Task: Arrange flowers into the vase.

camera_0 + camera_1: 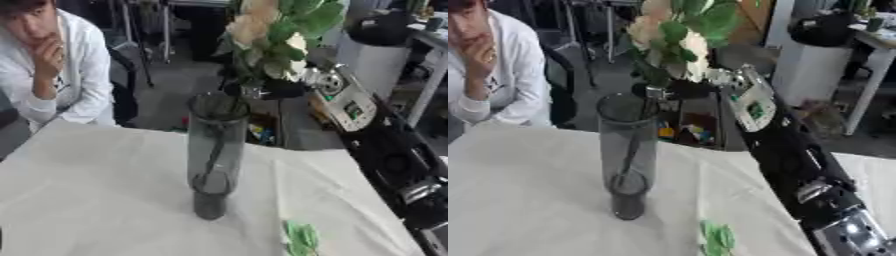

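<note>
Cloth-covered counter fills the foreground, with a tall smoky glass vase upright at its middle. Reaching in from the right, the right hand is closed on a bunch of cream flowers with green leaves, their stem already inside the vase's mouth. Best to keep the stem vertical and lower it steadily. A loose green leaf lies near the counter's front edge.

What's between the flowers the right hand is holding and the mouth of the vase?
Nothing visible. The right hand holds the flowers just above the vase, and a stem already runs down inside it. The vase's open mouth shows nothing across it but the stem.
</note>
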